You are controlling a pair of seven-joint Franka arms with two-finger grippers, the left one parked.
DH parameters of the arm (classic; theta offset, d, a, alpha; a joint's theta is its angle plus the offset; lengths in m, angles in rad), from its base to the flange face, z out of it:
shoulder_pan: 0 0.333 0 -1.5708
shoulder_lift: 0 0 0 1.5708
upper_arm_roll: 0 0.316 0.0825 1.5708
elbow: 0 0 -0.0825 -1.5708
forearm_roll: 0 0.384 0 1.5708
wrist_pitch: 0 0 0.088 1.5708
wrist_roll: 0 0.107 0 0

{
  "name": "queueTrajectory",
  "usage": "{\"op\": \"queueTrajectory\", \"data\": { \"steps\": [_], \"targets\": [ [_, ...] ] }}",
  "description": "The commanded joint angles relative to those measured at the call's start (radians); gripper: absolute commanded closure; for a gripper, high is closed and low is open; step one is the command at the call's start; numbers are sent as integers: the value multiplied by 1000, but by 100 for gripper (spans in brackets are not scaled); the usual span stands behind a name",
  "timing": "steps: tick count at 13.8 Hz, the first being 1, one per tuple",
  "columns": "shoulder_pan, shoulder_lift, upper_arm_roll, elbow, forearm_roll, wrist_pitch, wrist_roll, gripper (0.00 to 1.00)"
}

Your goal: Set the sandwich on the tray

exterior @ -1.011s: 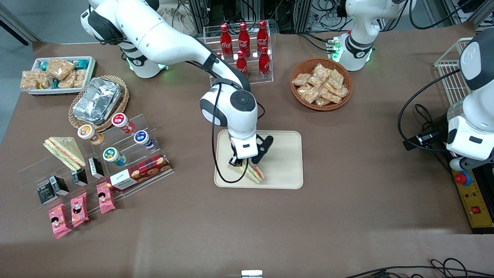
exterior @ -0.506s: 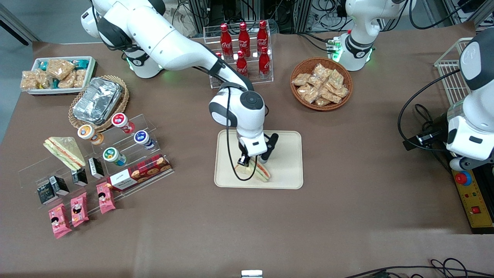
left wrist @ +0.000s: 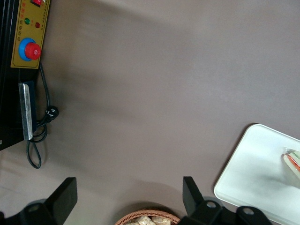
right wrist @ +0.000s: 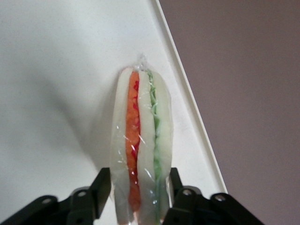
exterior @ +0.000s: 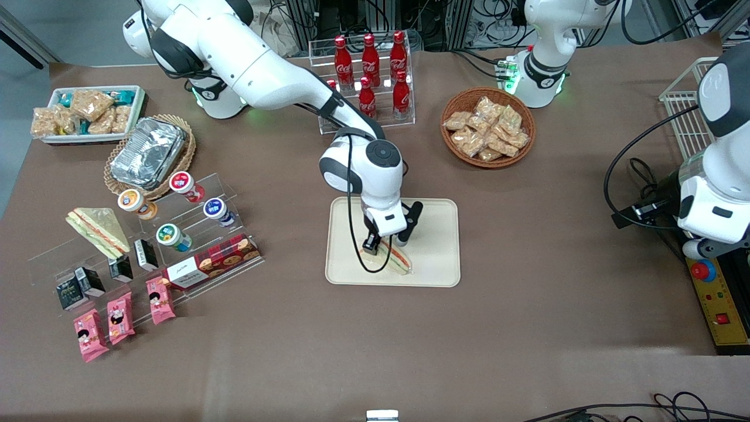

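The sandwich (exterior: pixel 399 262), a clear-wrapped wedge with pale bread and an orange-red and green filling edge, is over the cream-beige tray (exterior: pixel 433 246), near the tray's edge closest to the front camera. My right gripper (exterior: pixel 387 244) is directly above it, opening around the sandwich. In the right wrist view the black fingers (right wrist: pixel 101 187) stand open on both sides of the sandwich (right wrist: pixel 140 136), with the tray (right wrist: pixel 56 70) beneath. I cannot tell if the sandwich touches the tray. The left wrist view shows the tray's corner (left wrist: pixel 253 178) and the sandwich's tip (left wrist: pixel 293 161).
A similar greenish wedge (exterior: pixel 96 230) lies on a clear rack with cups and cartons toward the working arm's end. A cola bottle rack (exterior: pixel 369 64) and a wicker snack basket (exterior: pixel 487 126) stand farther from the front camera than the tray.
My gripper has carried the sandwich a little toward the parked arm's end, farther over the tray. The arm has come down with it.
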Motion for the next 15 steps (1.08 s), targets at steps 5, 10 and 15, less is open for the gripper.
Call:
{"op": "queueTrajectory", "data": {
  "steps": [5,10,15],
  "targets": [
    [-72,-53,-1,-13,230,9,5,0],
    [-184,-161,1,-13,412,-100,5,0],
    [-329,-264,1,-13,520,-199,5,0]
  ]
}}
